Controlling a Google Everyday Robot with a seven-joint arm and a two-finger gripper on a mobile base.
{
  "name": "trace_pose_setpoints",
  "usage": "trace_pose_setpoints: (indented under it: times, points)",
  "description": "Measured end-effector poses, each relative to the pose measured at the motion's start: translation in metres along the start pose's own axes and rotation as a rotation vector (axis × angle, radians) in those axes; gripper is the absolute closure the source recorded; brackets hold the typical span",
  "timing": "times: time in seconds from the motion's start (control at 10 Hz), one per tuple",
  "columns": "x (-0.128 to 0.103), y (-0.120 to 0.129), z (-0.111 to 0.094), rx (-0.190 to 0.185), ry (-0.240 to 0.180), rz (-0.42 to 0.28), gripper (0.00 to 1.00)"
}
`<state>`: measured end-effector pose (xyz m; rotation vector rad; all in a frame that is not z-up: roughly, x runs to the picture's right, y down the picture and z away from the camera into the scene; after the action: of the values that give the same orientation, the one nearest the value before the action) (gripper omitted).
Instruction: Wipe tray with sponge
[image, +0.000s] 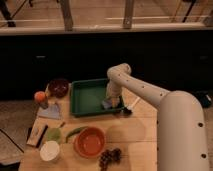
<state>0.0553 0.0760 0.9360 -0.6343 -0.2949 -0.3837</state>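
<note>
The dark green tray (86, 98) sits at the back middle of the wooden table. The greyish-blue sponge (107, 104) lies inside the tray at its front right corner. My gripper (110, 100) reaches down from the white arm onto the sponge and presses it against the tray floor. The gripper covers the sponge's top.
A dark bowl (58, 87) and an orange fruit (40, 96) lie left of the tray, above a light-blue cloth (51, 111). An orange bowl (90, 142), a green pepper (75, 132), grapes (110, 157), a white cup (49, 151) and a black-and-tan object (37, 136) fill the front. A black item (131, 106) lies right of the tray.
</note>
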Motion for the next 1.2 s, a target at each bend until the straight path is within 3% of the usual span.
trace_pose_setpoints:
  times: [0.3,0.8,1.2]
  points:
    - [0.011,-0.021,0.006,0.014,-0.002,0.008,1.0]
    - [-0.043,-0.046,0.005,0.047,-0.094,-0.124,1.0]
    - [-0.069,-0.033,-0.007,0.049,-0.153,-0.207,1.0]
